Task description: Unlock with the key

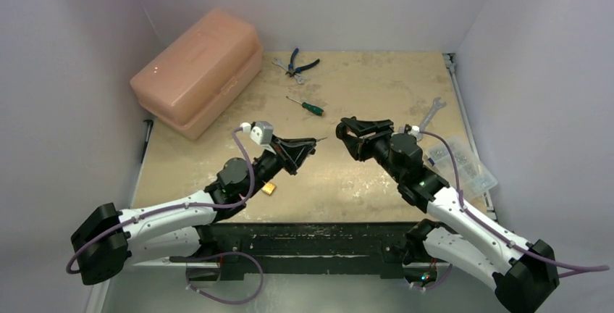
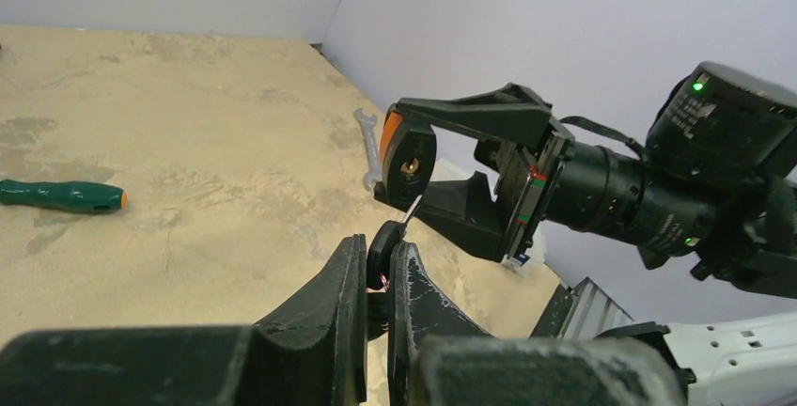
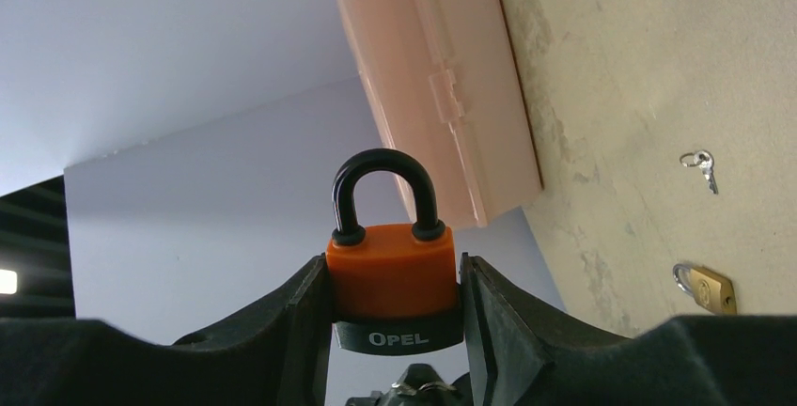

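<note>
My left gripper (image 2: 378, 257) is clamped on the black head of the key (image 2: 385, 242), the blade pointing to 1 o'clock in the left wrist view; whether its tip touches the lock I cannot tell. At 3 o'clock from it in the top view, my right gripper (image 1: 349, 133) is clamped on the orange padlock (image 3: 390, 270), both shackle legs seated, above the table (image 1: 376, 81).

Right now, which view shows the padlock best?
Right wrist: the padlock fills the middle, shackle closed, clamped in the right gripper. Left wrist shows its keyhole end, near the key. Top barely shows it.
</note>
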